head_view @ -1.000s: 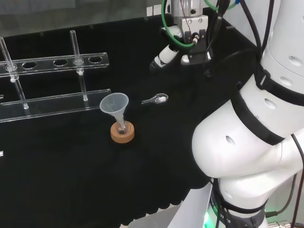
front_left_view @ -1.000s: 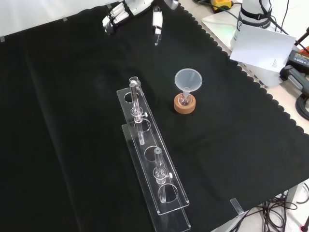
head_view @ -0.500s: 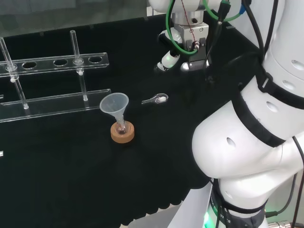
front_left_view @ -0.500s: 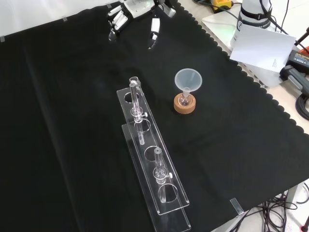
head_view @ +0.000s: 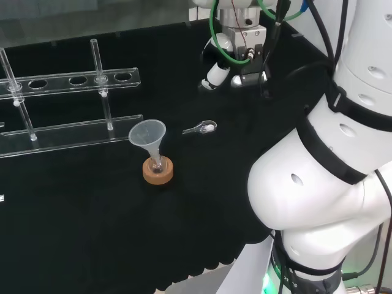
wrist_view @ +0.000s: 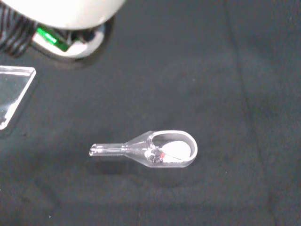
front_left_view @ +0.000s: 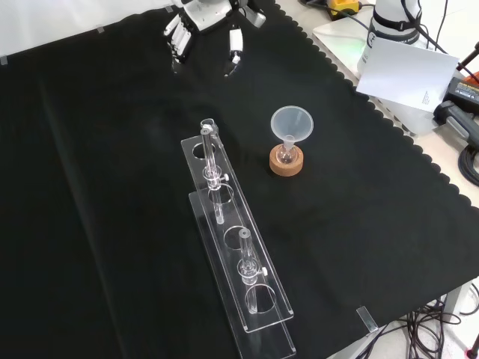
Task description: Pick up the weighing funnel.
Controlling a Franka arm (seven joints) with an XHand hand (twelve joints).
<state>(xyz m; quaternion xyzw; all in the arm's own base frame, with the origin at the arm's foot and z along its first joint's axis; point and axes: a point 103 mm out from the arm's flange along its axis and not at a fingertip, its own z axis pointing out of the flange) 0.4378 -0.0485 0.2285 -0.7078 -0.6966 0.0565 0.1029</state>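
Hovering hand [front_left_view: 203,13] nr weighing funnel [wrist_view: 162,151], fingers [front_left_view: 177,43] straight.

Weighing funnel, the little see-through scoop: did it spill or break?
Nothing stands out. The weighing funnel lies whole on the black cloth, with a little white stuff inside its scoop and none on the cloth around it. The funnel stands upright in its flask.

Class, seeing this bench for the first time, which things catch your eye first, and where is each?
The arm's big white links stand at the head view's right. A funnel stands in a small flask on a cork ring in the middle, and just right of it the small weighing funnel lies flat, with the open hand hovering farther back.
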